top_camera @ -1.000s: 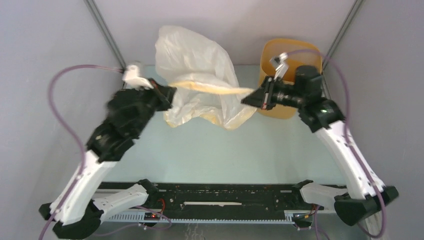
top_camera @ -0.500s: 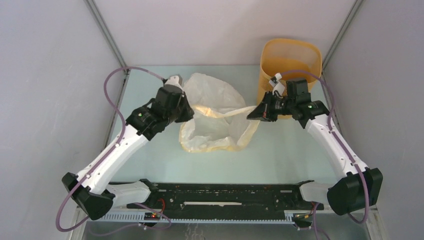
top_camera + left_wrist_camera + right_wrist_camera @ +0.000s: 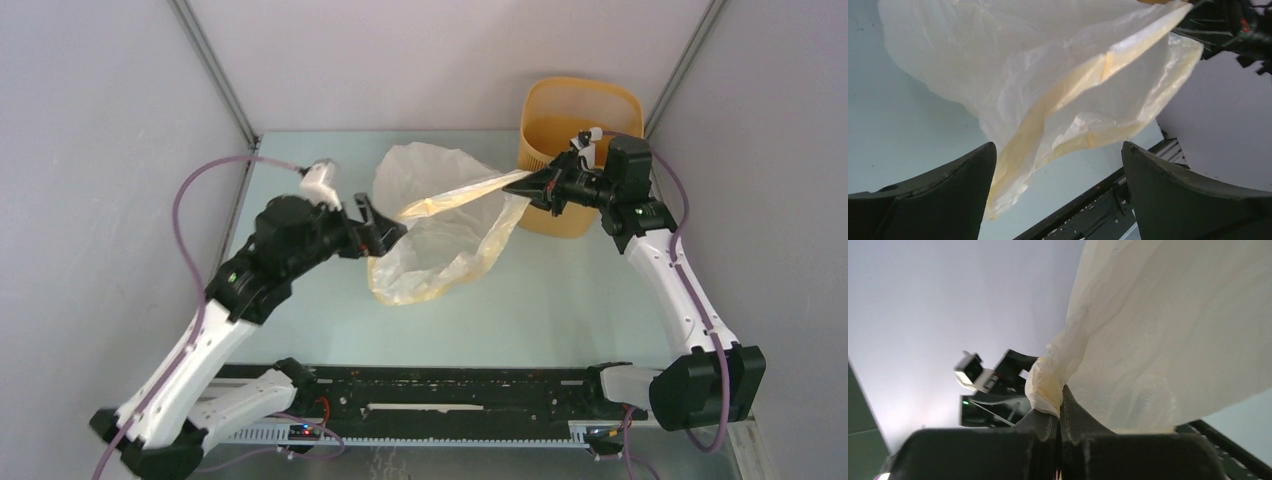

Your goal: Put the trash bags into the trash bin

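right gripper (image 3: 537, 187) pinched on trash bag (image 3: 440, 245) rim | left gripper (image 3: 383, 226) spread, bag just ahead | we should lift above trash bin (image 3: 580, 105) behind it

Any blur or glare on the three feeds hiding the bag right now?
Top external: sharp, evenly lit, trash bag and trash bin plain. Left wrist: bag's upper part nearly washed out. Right wrist: bag fills the right half of the frame close-up; left arm behind looks soft.
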Controlling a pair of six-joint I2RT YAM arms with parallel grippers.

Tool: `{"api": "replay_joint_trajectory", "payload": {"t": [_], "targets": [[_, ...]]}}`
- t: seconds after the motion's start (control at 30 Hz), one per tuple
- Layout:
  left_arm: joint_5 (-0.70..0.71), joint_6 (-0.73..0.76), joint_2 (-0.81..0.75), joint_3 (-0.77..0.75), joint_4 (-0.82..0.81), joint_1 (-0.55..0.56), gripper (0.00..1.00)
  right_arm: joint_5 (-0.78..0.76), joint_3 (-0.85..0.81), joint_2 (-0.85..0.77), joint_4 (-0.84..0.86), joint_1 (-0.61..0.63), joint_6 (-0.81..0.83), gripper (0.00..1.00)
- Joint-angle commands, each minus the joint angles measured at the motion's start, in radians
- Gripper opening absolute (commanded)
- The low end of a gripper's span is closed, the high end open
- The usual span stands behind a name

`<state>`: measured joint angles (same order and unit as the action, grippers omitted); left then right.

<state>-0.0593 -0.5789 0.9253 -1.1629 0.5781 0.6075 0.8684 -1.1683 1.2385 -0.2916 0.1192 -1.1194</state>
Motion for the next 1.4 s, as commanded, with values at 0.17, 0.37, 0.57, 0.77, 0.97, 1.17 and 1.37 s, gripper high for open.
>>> {"api": "replay_joint_trajectory", "payload": {"t": [0.17,0.37,0.57,0.77,0.97,1.17,1.37], "targets": [[0.054,-0.181,-0.421,0.346,-0.037,-0.004,1.0,0.023,-0.086,0.035,0.143,-0.013,-0.31,0.0],[-0.229,-0.152,-0.311,0.524,-0.262,0.01,0.92,0.043,-0.103,0.053,0.149,-0.026,-0.347,0.0],[-0.017,-0.113,-0.34,0.701,-0.441,0.072,0.94,0.037,-0.131,0.069,0.195,-0.022,-0.376,0.0],[-0.006,-0.186,-0.312,0.916,-0.886,0.082,0.93,0.038,-0.141,0.062,0.177,-0.026,-0.358,0.0],[-0.085,-0.182,-0.217,0.954,-1.113,0.113,0.89,0.019,-0.14,0.04,0.114,-0.033,-0.307,0.0],[-0.117,-0.184,-0.168,0.908,-1.09,0.116,0.59,0.013,-0.14,0.045,0.104,-0.041,-0.29,0.0],[-0.144,-0.194,-0.142,0.906,-1.055,0.115,0.58,0.009,-0.14,0.063,0.173,-0.039,-0.337,0.0]]}}
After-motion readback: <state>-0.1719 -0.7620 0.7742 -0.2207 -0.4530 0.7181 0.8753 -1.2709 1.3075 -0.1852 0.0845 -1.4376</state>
